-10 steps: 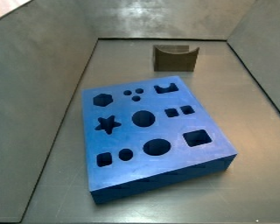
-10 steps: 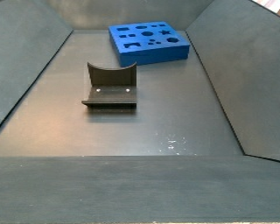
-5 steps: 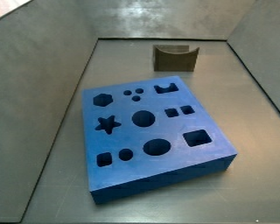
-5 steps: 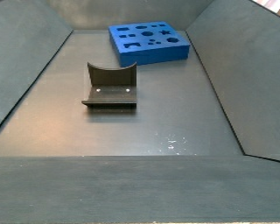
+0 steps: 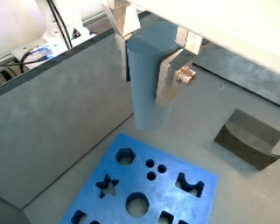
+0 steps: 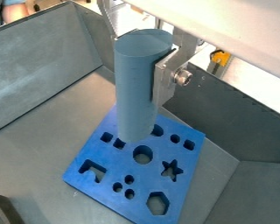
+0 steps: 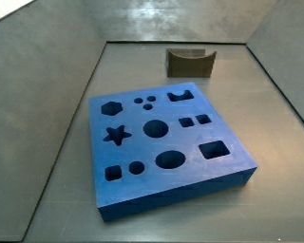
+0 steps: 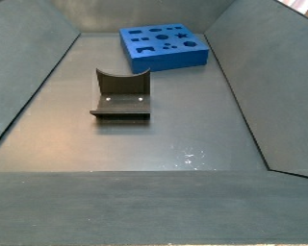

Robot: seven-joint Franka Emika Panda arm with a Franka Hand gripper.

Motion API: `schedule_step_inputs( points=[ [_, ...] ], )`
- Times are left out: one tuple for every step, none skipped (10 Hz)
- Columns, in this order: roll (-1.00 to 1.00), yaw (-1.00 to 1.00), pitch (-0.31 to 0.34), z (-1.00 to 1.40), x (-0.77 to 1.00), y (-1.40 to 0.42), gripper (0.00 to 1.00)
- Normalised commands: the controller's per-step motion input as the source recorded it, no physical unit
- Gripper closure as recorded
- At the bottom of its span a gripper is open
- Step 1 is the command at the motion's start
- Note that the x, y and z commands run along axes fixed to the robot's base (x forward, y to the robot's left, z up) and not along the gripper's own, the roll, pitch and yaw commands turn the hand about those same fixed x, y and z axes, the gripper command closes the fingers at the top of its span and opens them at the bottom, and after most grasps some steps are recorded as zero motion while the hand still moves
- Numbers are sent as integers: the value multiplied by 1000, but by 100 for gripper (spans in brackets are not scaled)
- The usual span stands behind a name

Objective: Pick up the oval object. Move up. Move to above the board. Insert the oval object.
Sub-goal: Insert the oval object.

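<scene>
In both wrist views my gripper (image 5: 150,66) (image 6: 140,74) is shut on the oval object (image 5: 150,87) (image 6: 136,83), a tall pale blue peg held upright between the silver fingers (image 5: 173,77) (image 6: 166,74). The peg hangs high above the board (image 5: 113,199) (image 6: 94,179), a thick blue slab with dark shaped holes. The board also shows in both side views (image 7: 167,161) (image 8: 164,45), lying flat on the grey floor. Neither the gripper nor the peg is in the side views.
The dark fixture stands on the floor away from the board (image 7: 190,63) (image 8: 120,94) (image 5: 250,138). Grey sloping walls (image 7: 41,66) (image 8: 260,86) enclose the floor on all sides.
</scene>
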Motion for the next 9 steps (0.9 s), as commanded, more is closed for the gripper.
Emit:
schedule_step_inputs(
  points=[
    [0,-6,0,0,0,0,100],
    [0,-163,0,-29,0,-29,100],
    [0,-800,-53,-231,17,-220,100],
    [0,-1000,-20,-351,0,0,100],
    [0,-1000,-17,-357,0,0,100],
    [0,-1000,0,-346,0,0,100],
    [0,-1000,0,-349,0,0,100],
    [0,-1000,0,-360,0,0,100],
    [0,-1000,-9,-466,0,0,100]
  ],
)
